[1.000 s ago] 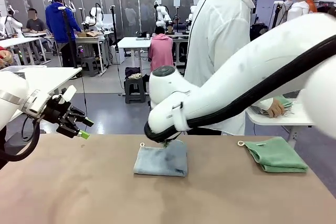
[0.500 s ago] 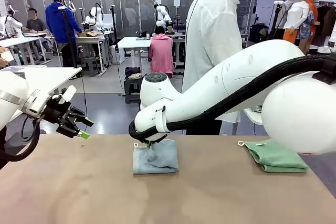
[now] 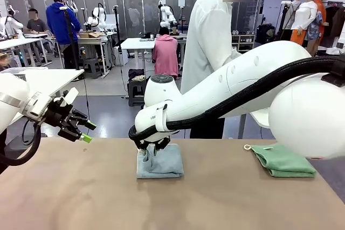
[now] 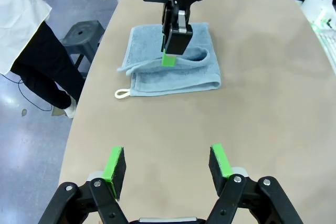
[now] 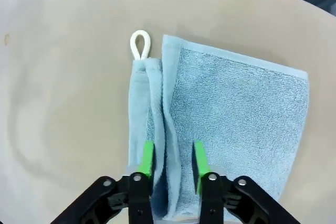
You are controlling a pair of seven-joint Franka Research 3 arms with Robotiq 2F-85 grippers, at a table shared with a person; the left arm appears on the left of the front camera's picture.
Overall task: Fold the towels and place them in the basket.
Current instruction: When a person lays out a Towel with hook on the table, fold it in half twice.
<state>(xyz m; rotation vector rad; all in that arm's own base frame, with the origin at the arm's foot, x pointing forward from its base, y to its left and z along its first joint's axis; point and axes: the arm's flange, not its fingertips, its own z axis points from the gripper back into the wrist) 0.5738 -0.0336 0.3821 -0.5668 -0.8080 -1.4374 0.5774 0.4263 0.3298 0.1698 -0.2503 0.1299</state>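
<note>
bare table (image 3: 81, 187) at left, right arm (image 3: 226, 90) spanning centre

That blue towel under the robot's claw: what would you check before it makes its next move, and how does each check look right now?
1. Grey-blue towel folded on the table: ok, though one edge stands up in a ridge.
2. Right gripper let go: cannot tell; jaws part-open, straddling that ridge.
3. Left gripper free: ok, open, holding nothing, above bare table.
4. Green towel folded: ok, lying apart at the right.
5. Person's hands clear of the towels: ok.

Bright even overhead light, sharp frames
</note>
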